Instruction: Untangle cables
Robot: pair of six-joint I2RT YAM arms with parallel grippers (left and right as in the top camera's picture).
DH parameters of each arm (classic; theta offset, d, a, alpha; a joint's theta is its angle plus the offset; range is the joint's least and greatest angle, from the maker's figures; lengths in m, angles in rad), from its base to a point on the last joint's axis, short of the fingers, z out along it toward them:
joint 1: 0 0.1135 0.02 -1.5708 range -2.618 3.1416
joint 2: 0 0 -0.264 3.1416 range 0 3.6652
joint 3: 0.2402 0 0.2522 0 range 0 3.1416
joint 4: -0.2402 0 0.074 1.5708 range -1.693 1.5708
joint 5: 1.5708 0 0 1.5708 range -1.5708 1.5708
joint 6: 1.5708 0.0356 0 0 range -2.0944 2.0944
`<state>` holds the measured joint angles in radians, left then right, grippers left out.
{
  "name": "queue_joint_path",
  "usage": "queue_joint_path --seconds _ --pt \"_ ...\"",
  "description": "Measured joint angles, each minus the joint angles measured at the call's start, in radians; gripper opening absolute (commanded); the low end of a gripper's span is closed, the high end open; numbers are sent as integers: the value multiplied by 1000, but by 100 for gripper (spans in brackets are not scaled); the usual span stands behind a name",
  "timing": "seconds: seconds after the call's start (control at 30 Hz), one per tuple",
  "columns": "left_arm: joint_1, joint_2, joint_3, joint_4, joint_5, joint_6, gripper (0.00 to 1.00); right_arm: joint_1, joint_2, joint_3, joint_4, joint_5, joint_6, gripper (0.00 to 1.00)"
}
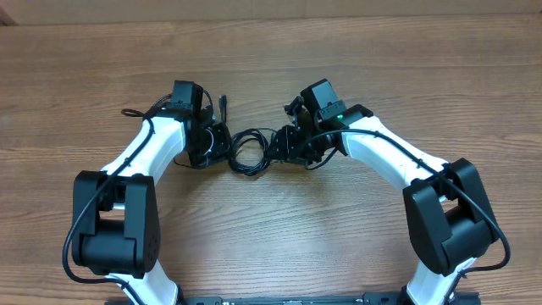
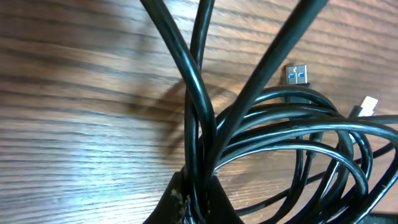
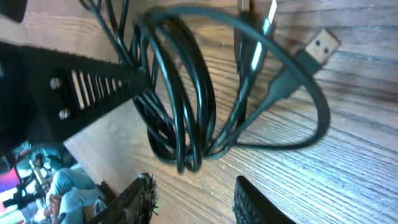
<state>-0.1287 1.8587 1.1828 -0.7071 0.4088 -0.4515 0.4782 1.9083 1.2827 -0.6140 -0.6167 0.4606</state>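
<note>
The wooden bench (image 1: 271, 51) fills the overhead view. The left arm (image 1: 148, 157) and right arm (image 1: 389, 152) bend in from the near edge and meet around its middle.

Between them lie the cables (image 1: 248, 152), thin black cords looped into a loose coil on the bench. One cord end (image 1: 224, 103) lies on the far side of the coil, beside the left wrist.

The left claw (image 1: 218, 146) sits at the coil's left edge. In its wrist view it (image 2: 196, 202) is closed tight on several strands, which fan up and away from the pinch.

The right claw (image 1: 284, 148) is at the coil's right edge. In its own view its two fingers (image 3: 140, 199) stand apart with bare wood between them. The coil (image 3: 180, 124) lies just beyond the tips and nothing is gripped.

A silver USB plug (image 2: 297, 74) with a blue insert rests on the bench past the loops. A pale-tipped plug (image 2: 369, 106) lies to its right.
</note>
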Motion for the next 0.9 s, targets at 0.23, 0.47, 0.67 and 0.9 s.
queue_joint_path --seconds 0.23,0.47,0.67,0.9 --pt "-42 0 0 -1 3 59 4 35 0 0 24 183 76 39" --pt "-68 0 0 -3 3 116 4 85 4 0 51 296 93 4" --pt "-80 0 2 -45 -67 145 4 95 17 -2 53 302 89 4" --pt "-88 0 2 -58 -151 90 4 121 18 -2 56 300 89 4"
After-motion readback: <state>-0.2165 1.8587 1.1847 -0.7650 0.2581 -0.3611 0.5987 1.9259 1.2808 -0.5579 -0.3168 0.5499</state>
